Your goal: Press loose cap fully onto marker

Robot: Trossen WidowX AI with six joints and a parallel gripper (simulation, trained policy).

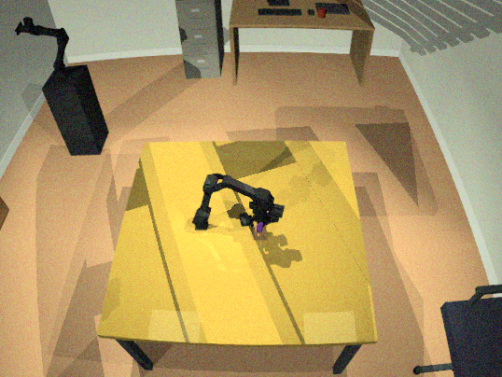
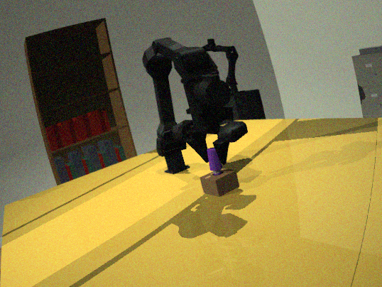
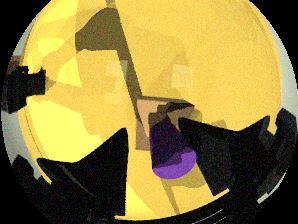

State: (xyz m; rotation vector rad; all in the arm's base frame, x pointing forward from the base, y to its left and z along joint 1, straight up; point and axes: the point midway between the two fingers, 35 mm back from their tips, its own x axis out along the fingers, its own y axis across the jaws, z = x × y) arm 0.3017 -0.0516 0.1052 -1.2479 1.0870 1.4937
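Note:
The purple cap point(image 1: 259, 228) point(image 2: 214, 159) point(image 3: 173, 169) sits upright over the marker in the brown holder block point(image 2: 220, 185) point(image 3: 144, 111). Only a short purple part of the marker point(image 2: 217, 172) shows between the cap and the block in the exterior view. Whether the cap is clicked fully on cannot be told. My gripper point(image 2: 215, 161) point(image 3: 153, 127) is open, with its fingers around the cap. In the wrist view there is a clear gap between the left finger and the cap, while the right finger is close beside or against it.
The yellow table point(image 1: 224, 299) point(image 2: 284, 213) bears the arm's base point(image 1: 201, 219) point(image 2: 175, 161), behind the block in the exterior view. A second arm on a black pedestal point(image 1: 76, 109), a desk point(image 1: 299, 20) and a chair point(image 1: 476, 327) stand away from the table.

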